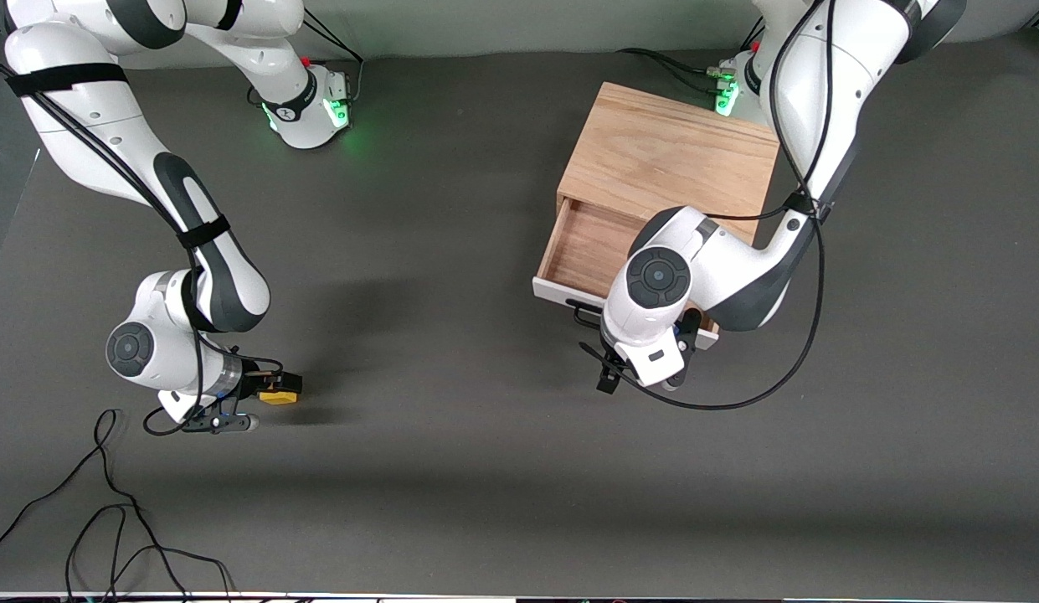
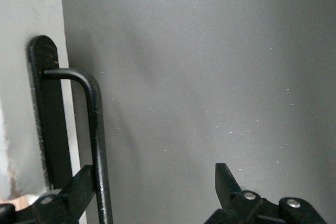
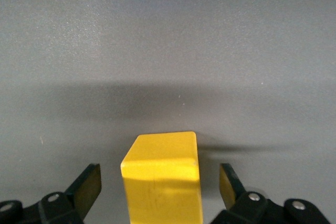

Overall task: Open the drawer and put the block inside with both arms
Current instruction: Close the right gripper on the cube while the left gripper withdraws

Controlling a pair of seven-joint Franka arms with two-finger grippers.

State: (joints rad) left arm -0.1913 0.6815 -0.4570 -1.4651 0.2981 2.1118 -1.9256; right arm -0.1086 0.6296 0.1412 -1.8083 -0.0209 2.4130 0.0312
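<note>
We see the right gripper [image 3: 160, 187] low at the right arm's end of the table, its fingers [image 3: 86, 184] spread with the yellow block [image 1: 278, 395] between them, untouched. Toward the left arm's end, the drawer [image 1: 582, 247] stands pulled out of the oak box [image 1: 670, 155]. The left gripper [image 2: 157, 192] sits at the black handle [image 2: 97, 145], fingers apart; one finger seems tucked under the bar.

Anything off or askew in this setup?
Nothing stands out. The drawer is pulled open and sits straight; the block rests flat between the right gripper fingers, open. Left gripper is open at the handle.
</note>
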